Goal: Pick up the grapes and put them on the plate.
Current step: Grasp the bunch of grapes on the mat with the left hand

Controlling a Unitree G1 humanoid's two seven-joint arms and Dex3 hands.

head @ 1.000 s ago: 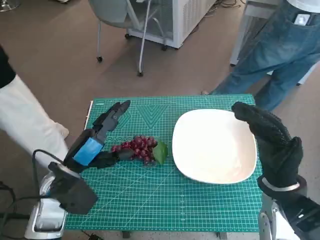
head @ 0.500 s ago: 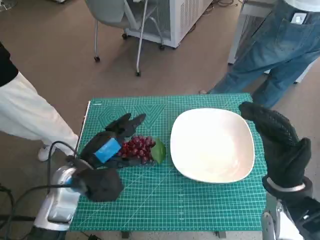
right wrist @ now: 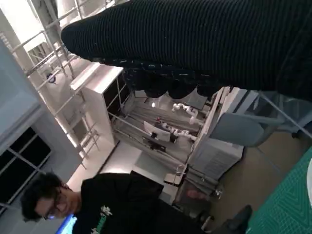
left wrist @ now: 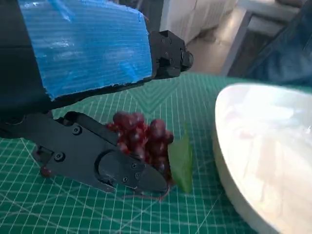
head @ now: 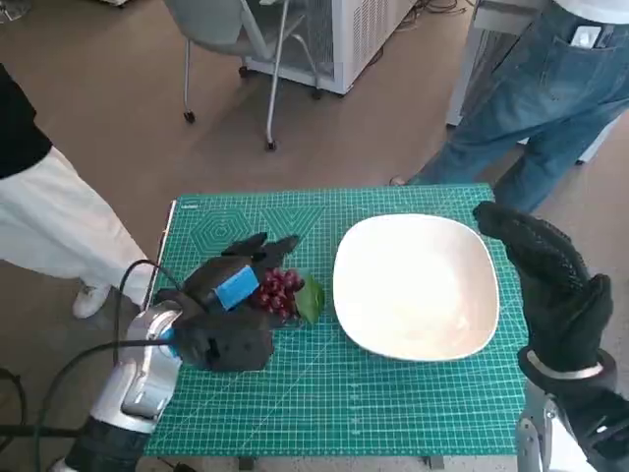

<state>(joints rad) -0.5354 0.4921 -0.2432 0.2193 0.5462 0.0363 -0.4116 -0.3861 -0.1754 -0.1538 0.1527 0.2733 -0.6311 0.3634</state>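
Green cutting mat (head: 324,393) covers the small table, with the white plate (head: 418,285) occupying its 3 o'clock half. Dark red grapes (head: 278,289), a green leaf (head: 312,298) attached on the plate side, lie on the mat just beside the plate's 9 o'clock rim, not on it. Left hand (head: 234,280) is positioned over the bunch from 9 o'clock, fingers (left wrist: 117,163) spread either side of the fruit; whether they actually grip it, I cannot tell. Right hand (head: 545,285) is raised at the plate's 3 o'clock edge, fingers extended, holding nothing. A person in jeans (head: 536,108) stands at 1 o'clock beyond the table.
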